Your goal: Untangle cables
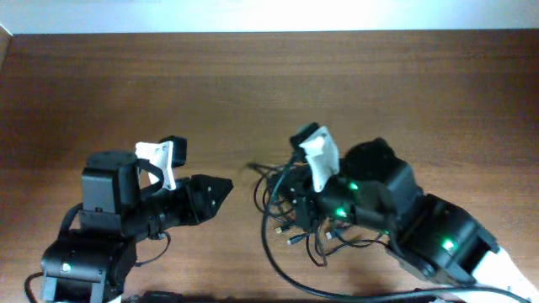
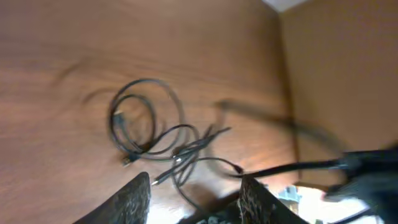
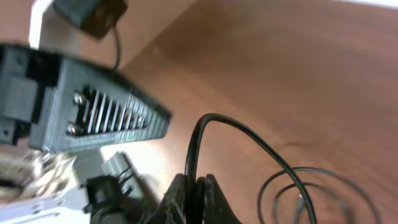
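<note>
The table [image 1: 168, 84] is carrying the cables [image 2: 144, 148]. They are lying looped just ahead of the left gripper [image 2: 196, 202].
</note>
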`<state>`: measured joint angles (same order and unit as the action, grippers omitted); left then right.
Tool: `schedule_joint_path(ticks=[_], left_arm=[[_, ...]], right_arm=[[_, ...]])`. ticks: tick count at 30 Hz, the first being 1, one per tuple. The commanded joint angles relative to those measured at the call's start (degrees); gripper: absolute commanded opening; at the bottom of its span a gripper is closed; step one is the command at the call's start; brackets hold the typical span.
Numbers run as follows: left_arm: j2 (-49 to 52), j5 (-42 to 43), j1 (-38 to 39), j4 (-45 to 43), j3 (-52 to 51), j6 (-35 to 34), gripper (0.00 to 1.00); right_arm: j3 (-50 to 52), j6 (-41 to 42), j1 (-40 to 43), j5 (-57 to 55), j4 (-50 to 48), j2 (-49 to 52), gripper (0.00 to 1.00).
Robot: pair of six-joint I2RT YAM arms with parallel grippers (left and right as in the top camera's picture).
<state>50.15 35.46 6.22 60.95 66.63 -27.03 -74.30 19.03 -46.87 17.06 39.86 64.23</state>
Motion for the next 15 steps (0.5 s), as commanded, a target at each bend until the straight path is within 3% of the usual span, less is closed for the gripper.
schedule_joint_path(ticks=[1,5,15], left_arm=[[0.0,8.7,0.1,-2.3,0.2,4.7,0.50],[0.0,8.7,0.1,-3.2,0.2,4.7,0.51],[0.0,8.2,0.1,-3.3,0.2,5.4,0.51]], right_arm=[[-0.9,-0.1,0.0,12.8,-0.4,2.4,0.04],[-0.9,-0.1,0.0,18.4,-0.4,2.9,0.04],[-0.9,-1.6,0.1,17.0,-1.6,2.9,0.04]])
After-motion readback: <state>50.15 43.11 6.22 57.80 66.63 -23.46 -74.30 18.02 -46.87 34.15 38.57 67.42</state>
